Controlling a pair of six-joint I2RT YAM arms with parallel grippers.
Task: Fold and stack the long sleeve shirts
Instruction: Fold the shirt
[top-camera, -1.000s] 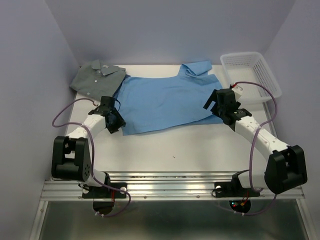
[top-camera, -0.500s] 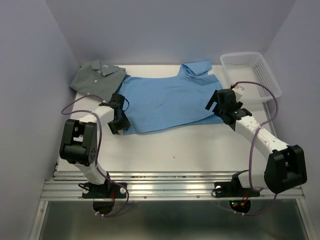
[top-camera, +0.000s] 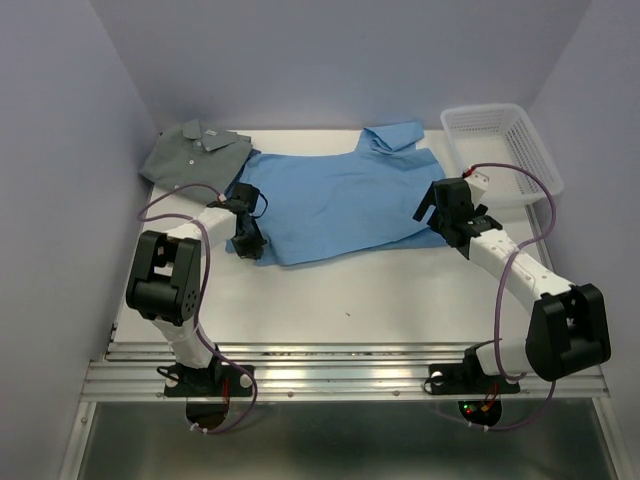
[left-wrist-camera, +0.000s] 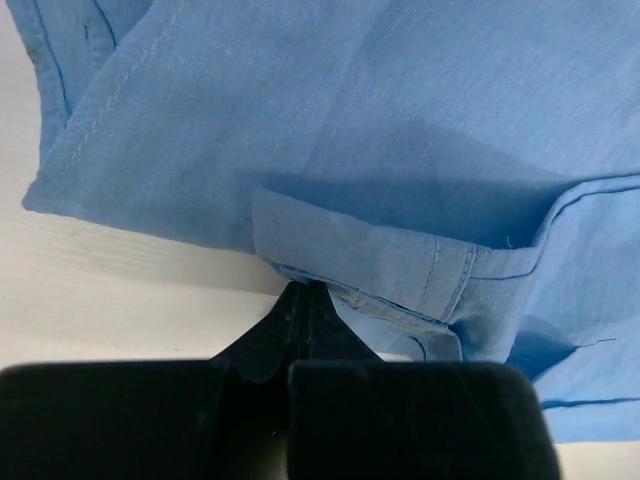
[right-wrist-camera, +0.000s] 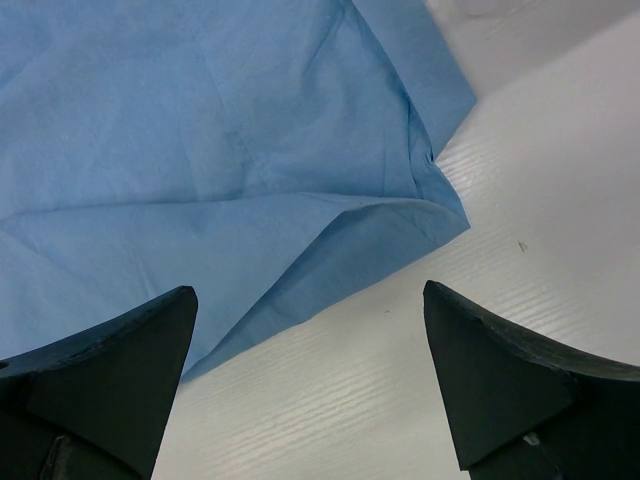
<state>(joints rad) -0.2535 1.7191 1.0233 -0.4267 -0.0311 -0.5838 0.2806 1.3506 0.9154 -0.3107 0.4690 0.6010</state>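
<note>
A light sky-blue long sleeve shirt (top-camera: 335, 205) lies spread flat across the middle of the table, collar at the far right. A grey-green shirt (top-camera: 195, 155) lies folded at the far left corner, beside the blue one. My left gripper (top-camera: 248, 243) sits at the blue shirt's near left edge. In the left wrist view its jaws (left-wrist-camera: 305, 290) are pressed together on a folded hem of the blue cloth (left-wrist-camera: 350, 130). My right gripper (top-camera: 432, 212) hovers open over the shirt's near right corner (right-wrist-camera: 420, 210), fingertips wide apart (right-wrist-camera: 308, 292) with nothing between them.
A white mesh basket (top-camera: 545, 165) stands at the far right corner, close behind the right arm. Bare white table (top-camera: 350, 300) runs between the shirt and the arm bases. Purple walls close in the left, right and back.
The left arm swung inward to the shirt's near left edge and its jaws closed on the hem. The right arm barely moved and stays open.
</note>
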